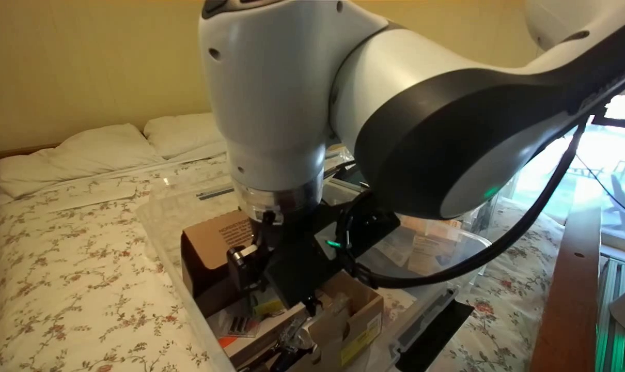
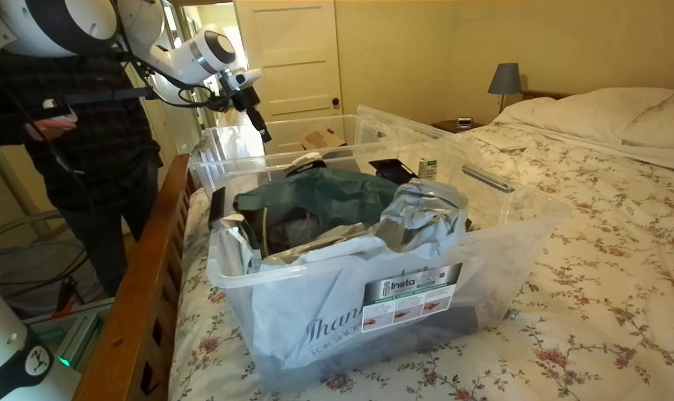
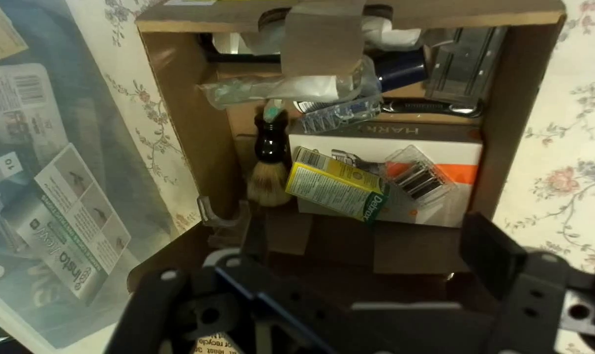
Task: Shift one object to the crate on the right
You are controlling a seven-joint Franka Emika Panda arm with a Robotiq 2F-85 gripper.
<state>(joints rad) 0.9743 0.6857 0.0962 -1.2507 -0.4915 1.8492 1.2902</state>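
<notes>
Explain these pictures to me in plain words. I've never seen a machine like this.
The machine is a robot arm ending in a two-fingered gripper. Two pictures come from cameras standing outside it; the remaining one comes from a camera on its wrist, looking down past the fingers. On a flowered bedspread stand a clear plastic tub stuffed with crumpled bags and another clear tub holding an open cardboard box. Inside the box lie a shaving brush, a yellow carton and other small items. The fingers stand apart and hold nothing. A person stands nearby.
</notes>
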